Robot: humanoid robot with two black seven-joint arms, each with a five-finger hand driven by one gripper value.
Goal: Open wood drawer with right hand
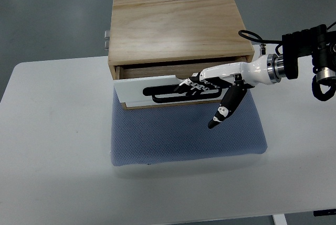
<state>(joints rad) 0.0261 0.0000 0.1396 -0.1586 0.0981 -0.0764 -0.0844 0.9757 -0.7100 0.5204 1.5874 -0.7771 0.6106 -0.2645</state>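
Wood drawer (pixel 157 86), white-fronted w/ a black loop handle (pixel 176 94), sits in the pale boxy wooden cabinet (pixel 176 25) at upper centre of frame, already pulled out a little, both ends about equally. Cabinet rests on a blue-grey woven mat (pixel 184 136) over a white table (pixel 52 141). Judging by looks: rigid wood, moderately heavy box, drawer prob. slides stiffly and can skew; mat should stop the cabinet skating. Best hold = black handle, near its middle, pull straight toward the frame's bottom. Right hand (pixel 218 86), white and black, comes in from right edge, fingers (pixel 197 84) hooked on the handle, thumb (pixel 223 110) hanging free below. Left hand not visible.
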